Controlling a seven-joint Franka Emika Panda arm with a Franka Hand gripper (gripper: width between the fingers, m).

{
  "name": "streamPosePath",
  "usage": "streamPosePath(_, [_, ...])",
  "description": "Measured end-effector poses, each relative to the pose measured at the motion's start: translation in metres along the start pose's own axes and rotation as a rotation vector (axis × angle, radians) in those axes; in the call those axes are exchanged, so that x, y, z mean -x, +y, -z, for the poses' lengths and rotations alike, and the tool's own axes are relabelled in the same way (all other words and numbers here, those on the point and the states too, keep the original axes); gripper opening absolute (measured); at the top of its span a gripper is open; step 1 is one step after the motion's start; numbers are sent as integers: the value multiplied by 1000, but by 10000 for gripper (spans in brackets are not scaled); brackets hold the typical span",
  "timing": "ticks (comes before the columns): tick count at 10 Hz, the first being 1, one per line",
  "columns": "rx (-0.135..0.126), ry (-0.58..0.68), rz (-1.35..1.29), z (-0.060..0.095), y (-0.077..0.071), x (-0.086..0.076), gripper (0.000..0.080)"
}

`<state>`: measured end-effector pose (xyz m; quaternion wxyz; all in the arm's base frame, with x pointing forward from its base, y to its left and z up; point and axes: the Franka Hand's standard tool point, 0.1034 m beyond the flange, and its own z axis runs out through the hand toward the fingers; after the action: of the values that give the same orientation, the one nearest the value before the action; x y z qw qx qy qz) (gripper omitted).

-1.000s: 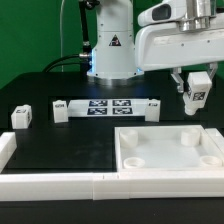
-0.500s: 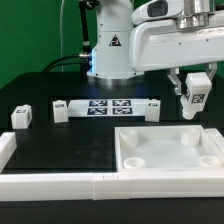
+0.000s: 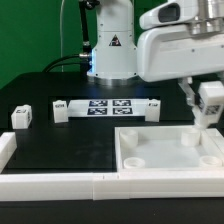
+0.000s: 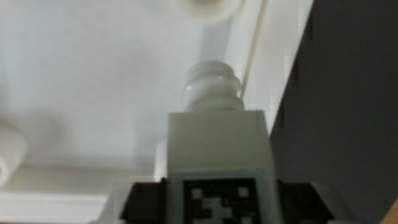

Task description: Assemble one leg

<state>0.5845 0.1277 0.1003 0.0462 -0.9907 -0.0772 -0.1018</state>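
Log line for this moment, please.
gripper: shut on leg | leg: held above panel, far corner, exterior view's right | seated: not yet

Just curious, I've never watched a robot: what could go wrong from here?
The hand holds the leg above a corner of the tray, close to its edge. Lowered slightly off, the tip could hit the rim or miss the round recess. A bump might also twist the leg in the grip.

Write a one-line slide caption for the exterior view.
The tool holds the leg above a corner of the white panel, at the exterior view's right.
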Motion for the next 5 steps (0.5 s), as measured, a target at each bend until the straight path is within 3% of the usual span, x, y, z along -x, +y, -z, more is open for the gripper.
streamPosePath(2, [-6, 6, -3, -5, 0, -24, 287])
streamPosePath(5, [3, 52, -4, -7, 2, -23, 287])
